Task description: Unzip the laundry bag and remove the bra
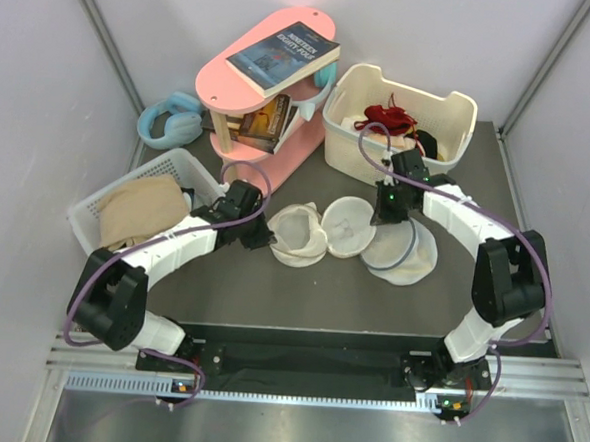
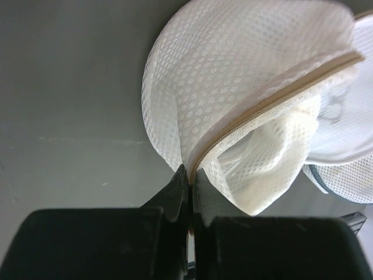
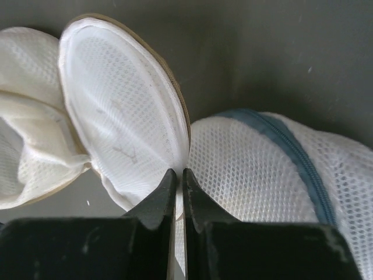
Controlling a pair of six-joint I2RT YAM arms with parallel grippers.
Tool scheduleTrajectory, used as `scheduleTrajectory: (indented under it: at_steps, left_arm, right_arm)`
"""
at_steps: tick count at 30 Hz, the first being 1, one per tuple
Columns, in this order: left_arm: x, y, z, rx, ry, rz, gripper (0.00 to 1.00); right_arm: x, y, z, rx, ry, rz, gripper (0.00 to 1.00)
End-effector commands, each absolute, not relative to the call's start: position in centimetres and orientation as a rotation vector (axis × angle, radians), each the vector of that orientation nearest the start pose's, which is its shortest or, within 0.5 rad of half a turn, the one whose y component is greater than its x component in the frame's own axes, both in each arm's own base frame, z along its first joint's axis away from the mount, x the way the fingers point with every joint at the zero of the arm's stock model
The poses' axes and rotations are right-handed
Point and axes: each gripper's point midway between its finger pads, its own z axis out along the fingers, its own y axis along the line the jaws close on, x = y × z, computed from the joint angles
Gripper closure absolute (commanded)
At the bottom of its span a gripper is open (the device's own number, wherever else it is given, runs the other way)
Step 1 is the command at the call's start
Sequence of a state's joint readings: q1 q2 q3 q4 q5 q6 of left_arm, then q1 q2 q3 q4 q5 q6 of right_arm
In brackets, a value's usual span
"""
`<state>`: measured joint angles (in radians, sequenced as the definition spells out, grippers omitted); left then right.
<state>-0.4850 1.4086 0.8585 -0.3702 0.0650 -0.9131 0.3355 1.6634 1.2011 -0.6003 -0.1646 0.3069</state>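
Observation:
The cream laundry bag (image 1: 319, 233) lies unzipped in the middle of the table, its two round halves spread apart. My left gripper (image 1: 267, 237) is shut on the end of its tan zipper seam (image 2: 262, 108); the left wrist view shows the closed jaws (image 2: 190, 175) pinching the mesh. My right gripper (image 1: 388, 219) is shut on the rim of the bag's other half (image 3: 122, 116), fingertips (image 3: 176, 174) closed on the edge. The dark red bra (image 1: 387, 116) lies in the white bin at the back, away from both grippers.
A round white mesh bag with a blue zipper (image 1: 405, 253) lies just right of the laundry bag, touching it (image 3: 274, 169). The white bin (image 1: 451, 125) also holds cream and black clothes. A pink shelf with books (image 1: 269, 79), blue headphones (image 1: 169, 121) and a white basket with beige cloth (image 1: 95, 209) stand at the left and back.

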Motion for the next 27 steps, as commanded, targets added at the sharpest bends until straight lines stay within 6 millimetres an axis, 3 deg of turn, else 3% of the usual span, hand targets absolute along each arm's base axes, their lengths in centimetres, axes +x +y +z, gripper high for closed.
scheduleTrajectory:
  at_steps: [1, 5, 8, 20, 27]
  left_arm:
    - [29.7, -20.6, 7.7, -0.489, 2.544, -0.653, 1.0]
    - [30.1, -21.1, 6.7, -0.454, 2.554, -0.662, 1.0]
    - [30.6, -21.4, 6.2, -0.433, 2.554, -0.666, 1.0]
    - [30.6, -22.3, 3.3, -0.405, 2.606, -0.68, 1.0]
    - [30.8, -22.2, 3.4, -0.405, 2.591, -0.685, 1.0]
  right_arm:
    - [36.8, 15.8, 15.8, -0.102, 2.486, 0.39, 1.0]
    - [37.4, 16.5, 18.0, -0.14, 2.449, 0.361, 1.0]
    - [37.4, 18.5, 18.6, -0.199, 2.44, 0.354, 1.0]
    - [35.1, 29.7, 19.8, -0.403, 2.388, 0.524, 0.99]
    - [33.1, 34.1, 18.2, -0.473, 2.414, 0.697, 0.99]
